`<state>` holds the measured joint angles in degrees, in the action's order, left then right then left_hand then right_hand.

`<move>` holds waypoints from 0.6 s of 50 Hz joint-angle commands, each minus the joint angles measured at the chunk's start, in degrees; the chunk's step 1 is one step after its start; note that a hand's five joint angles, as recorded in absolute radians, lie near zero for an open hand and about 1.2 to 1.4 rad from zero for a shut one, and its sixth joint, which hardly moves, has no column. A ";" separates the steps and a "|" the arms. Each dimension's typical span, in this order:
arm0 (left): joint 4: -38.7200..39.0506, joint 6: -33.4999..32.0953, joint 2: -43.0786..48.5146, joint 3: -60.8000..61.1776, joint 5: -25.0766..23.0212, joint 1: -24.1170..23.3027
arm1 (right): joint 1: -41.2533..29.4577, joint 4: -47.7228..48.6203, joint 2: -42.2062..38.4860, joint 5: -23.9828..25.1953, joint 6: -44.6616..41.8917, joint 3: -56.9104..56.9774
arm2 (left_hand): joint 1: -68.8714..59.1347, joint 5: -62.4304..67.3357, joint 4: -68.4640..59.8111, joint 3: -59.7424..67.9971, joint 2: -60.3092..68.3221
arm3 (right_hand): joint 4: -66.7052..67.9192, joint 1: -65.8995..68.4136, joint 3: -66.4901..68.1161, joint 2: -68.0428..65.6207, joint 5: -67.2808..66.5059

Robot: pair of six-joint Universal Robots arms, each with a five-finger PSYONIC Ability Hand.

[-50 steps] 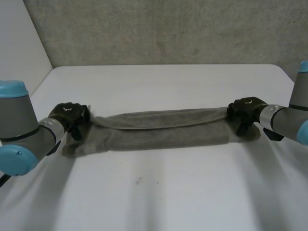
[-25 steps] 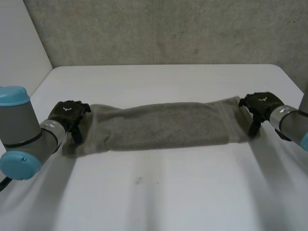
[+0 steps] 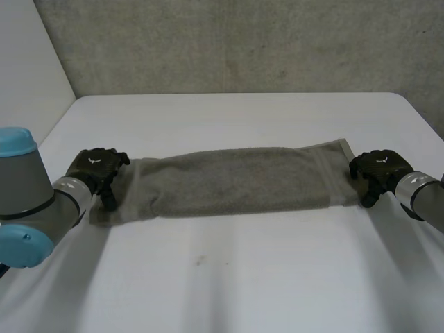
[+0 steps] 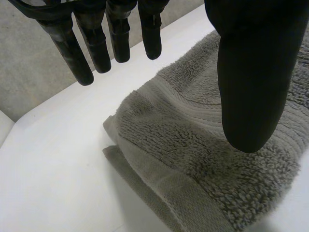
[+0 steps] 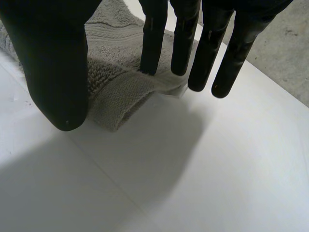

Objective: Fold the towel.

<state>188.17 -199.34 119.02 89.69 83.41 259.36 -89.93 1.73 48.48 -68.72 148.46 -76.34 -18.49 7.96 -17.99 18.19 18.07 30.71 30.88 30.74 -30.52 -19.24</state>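
The towel (image 3: 236, 182) lies folded lengthwise across the middle of the worktop (image 3: 229, 277). The left hand (image 3: 95, 168) and right hand (image 3: 378, 168) are at its ends, both spread and holding nothing. A regrasp could catch one layer only, undoing the fold.

You have a grey-brown towel (image 3: 236, 180), looped pile with a flat woven band across each end, on a plain white bench (image 3: 243, 277). Your left hand (image 3: 94, 168) and right hand (image 3: 378, 166) are black, the arms (image 3: 31, 187) grey with light-blue caps. The wall (image 3: 243, 41) is mottled grey.
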 commanded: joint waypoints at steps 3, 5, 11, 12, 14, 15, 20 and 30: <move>0.09 0.09 -1.07 1.19 -0.09 -0.35 | 0.19 0.47 -0.93 -0.10 -0.54 0.23 | -1.31 1.85 -1.81 1.62 1.73 | 49.09 48.93 49.06 -49.28 -50.56; 0.09 0.09 -1.24 1.28 0.00 -0.35 | 0.54 0.56 -0.75 -0.28 -0.54 0.58 | -1.31 1.85 -1.81 1.62 1.73 | 49.29 49.12 49.26 -49.48 -50.76; 0.09 0.09 -1.42 2.24 0.00 -0.44 | 5.62 0.91 3.45 -0.81 -0.63 -0.56 | -1.14 1.68 -1.65 1.45 1.56 | 49.29 49.12 49.26 -49.48 -50.76; 0.09 0.09 -1.60 2.42 0.00 -0.35 | 7.20 1.08 4.60 -0.72 -0.72 -0.91 | -1.14 1.68 -1.64 1.45 1.56 | 49.29 49.12 49.26 -49.48 -50.76; 0.00 0.09 -1.95 2.69 0.00 -0.26 | 8.98 0.91 5.40 -0.54 -0.81 -0.74 | -1.14 1.68 -1.64 1.45 1.56 | 49.29 49.12 49.26 -49.48 -50.76; 0.00 0.09 -2.38 2.95 0.00 -0.17 | 10.89 0.56 5.84 -0.28 -0.90 -0.30 | -1.14 1.68 -1.64 1.45 1.56 | 49.29 49.12 49.26 -49.48 -50.76; 0.09 0.09 -4.15 4.18 -0.26 0.00 | 16.54 0.38 6.81 -0.01 -3.62 1.20 | -0.80 1.34 -1.31 1.11 1.22 | 49.29 49.12 49.26 -49.48 -50.76; 0.00 0.26 -8.01 5.41 -0.35 -0.08 | 10.21 0.82 11.11 -0.54 -8.54 7.00 | -0.30 0.84 -0.80 0.61 0.72 | 49.29 49.12 49.26 -49.48 -50.76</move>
<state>188.18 -199.13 112.44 94.95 83.06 259.34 -73.19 2.21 56.74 -69.12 139.87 -71.91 -17.47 7.00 -17.10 17.20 17.16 68.56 60.51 68.04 -67.10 -52.22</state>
